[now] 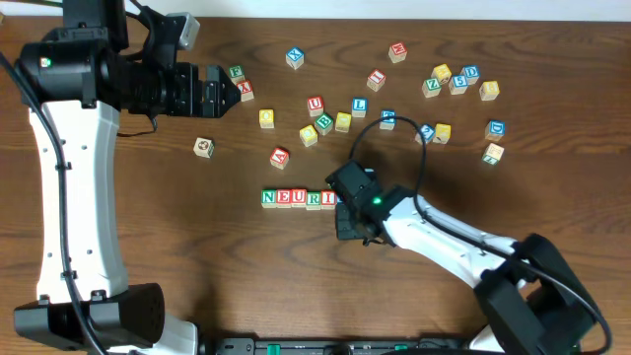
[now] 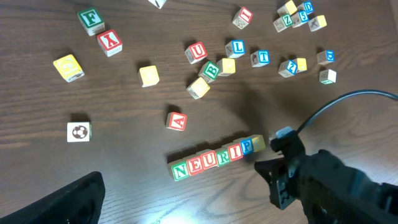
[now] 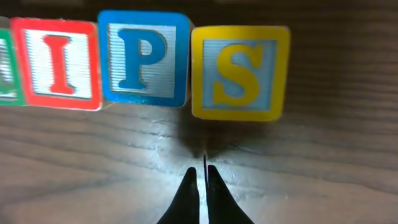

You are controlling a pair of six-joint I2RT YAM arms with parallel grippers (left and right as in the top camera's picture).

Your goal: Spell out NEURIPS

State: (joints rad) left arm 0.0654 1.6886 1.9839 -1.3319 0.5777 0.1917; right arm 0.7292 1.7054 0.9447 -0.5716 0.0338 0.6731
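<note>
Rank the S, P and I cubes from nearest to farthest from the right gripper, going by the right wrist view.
1. S cube: yellow-framed, straight ahead of the right gripper, a little to the right.
2. P cube: blue, ahead and to the left, next to S.
3. I cube: red, farthest left.

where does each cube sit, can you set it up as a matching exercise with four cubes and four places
Things:
1 green-lettered N wooden cube
2 yellow-framed S wooden cube
3 red-lettered A wooden cube
4 white wooden cube with a football picture

Places:
a alone, just beyond the row
b right end of the row
c by itself, far to the left
d left end of the row

Pairs: 1-d; 2-b; 3-a; 4-c
</note>
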